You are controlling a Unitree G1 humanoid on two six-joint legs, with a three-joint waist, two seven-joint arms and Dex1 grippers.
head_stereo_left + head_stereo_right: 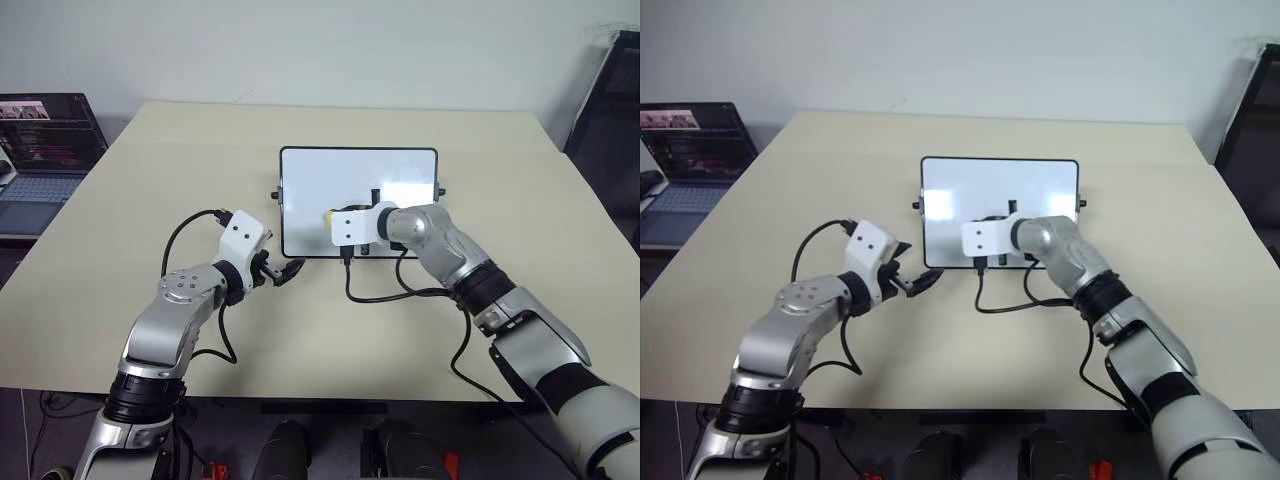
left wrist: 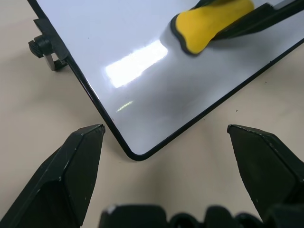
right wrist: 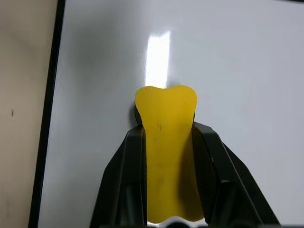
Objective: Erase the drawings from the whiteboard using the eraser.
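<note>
- Off the near-left corner of the whiteboard [image 1: 300, 165], my left gripper [image 1: 283, 271] hovers over the table [image 1: 150, 180] with its fingers spread wide and nothing between them. I judge it best kept there, just off the black frame, so it can steady the board if it slides without blocking the strokes.
- On the left half of the board, toward the near edge, sits the eraser [image 3: 168, 142], a yellow block clenched between the two black fingers of my right gripper [image 3: 168, 130], its free end pressed on the glossy white surface.
- The drawings I cannot make out on the white that shows around the eraser; my right arm hides the near-right part of the board.
- To wipe well, I should keep the dark face flat, press evenly, and sweep in overlapping passes toward the right.
- Too much push could shove the board on its small side knobs [image 2: 45, 47], so light pressure seems wise.
</note>
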